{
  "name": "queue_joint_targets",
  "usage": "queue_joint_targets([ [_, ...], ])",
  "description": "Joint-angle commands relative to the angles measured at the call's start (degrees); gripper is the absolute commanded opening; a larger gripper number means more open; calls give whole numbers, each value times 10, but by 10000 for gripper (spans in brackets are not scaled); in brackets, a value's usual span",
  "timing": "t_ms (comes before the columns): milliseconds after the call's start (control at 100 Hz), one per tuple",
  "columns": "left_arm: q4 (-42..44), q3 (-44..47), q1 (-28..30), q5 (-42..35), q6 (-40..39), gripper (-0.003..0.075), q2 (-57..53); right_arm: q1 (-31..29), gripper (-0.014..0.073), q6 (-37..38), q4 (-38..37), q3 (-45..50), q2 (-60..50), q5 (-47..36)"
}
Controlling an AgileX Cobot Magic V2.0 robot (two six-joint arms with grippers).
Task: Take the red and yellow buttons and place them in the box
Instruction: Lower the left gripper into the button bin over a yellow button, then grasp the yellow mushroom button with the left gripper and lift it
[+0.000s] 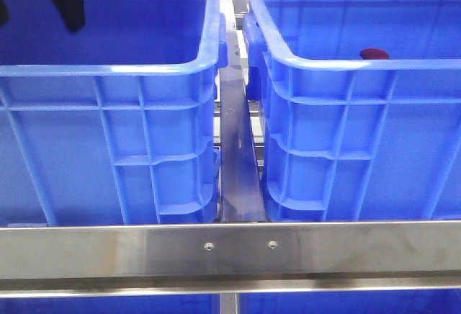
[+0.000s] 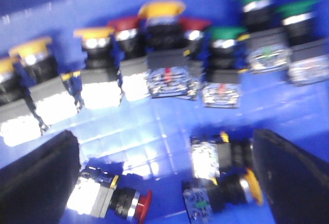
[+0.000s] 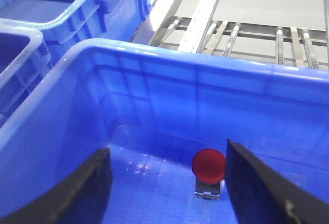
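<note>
Glossy blue plastic with ribbed outer walls is seen on the box (image 1: 346,141). Brushed, faintly stained metal is shown by the front rail (image 1: 230,250). A smooth red cap (image 3: 208,165) is seen.

Green-capped buttons (image 2: 226,32) stand in a row; a steel rail (image 1: 230,250) crosses in front.

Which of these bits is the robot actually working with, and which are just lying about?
In the job:
red buttons
yellow buttons
box, one red button already in it
left gripper, open over the pile
right gripper, open

Just lying about:
green buttons
metal rail
</note>
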Motion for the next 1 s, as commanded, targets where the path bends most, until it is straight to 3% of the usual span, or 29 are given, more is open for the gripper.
queue_joint_targets([
  [0, -10, -18, 2, -26, -11, 638, -3, -2, 498, -7, 12, -15, -20, 9],
  [320, -45, -18, 2, -101, -11, 638, 54, -2, 498, -7, 12, -15, -20, 5],
  [800, -45, -18, 2, -113, -11, 638, 108, -2, 498, -7, 12, -15, -20, 5],
  [890, -45, -18, 2, -113, -11, 594, 108, -2, 498, -7, 12, -15, -20, 5],
  [990, -45, -18, 3, -113, -11, 471, 108, -2, 498, -7, 12, -15, -20, 5],
])
